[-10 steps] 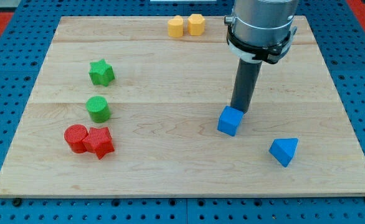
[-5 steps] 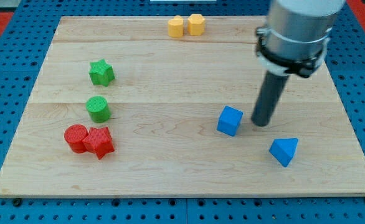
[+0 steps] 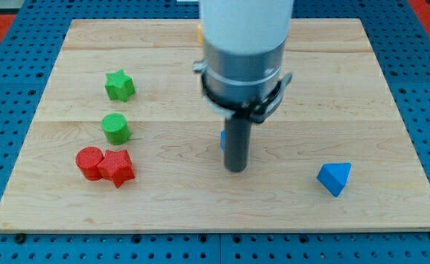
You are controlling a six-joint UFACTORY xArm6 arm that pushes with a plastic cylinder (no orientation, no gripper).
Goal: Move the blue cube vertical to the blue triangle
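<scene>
My tip rests on the board near its middle. The blue cube is almost wholly hidden behind the rod; only a thin blue sliver shows at the rod's left edge, just above the tip. The blue triangle lies at the view's lower right, well to the right of the tip and slightly lower than the cube's sliver.
A green star and a green cylinder lie at the view's left, with a red cylinder and a red block touching below them. A yellow block peeks out behind the arm at the top edge.
The arm swung from the right of the blue cube over to the left. The cube now sits further left, mostly hidden behind the rod. The other blocks have not moved.
</scene>
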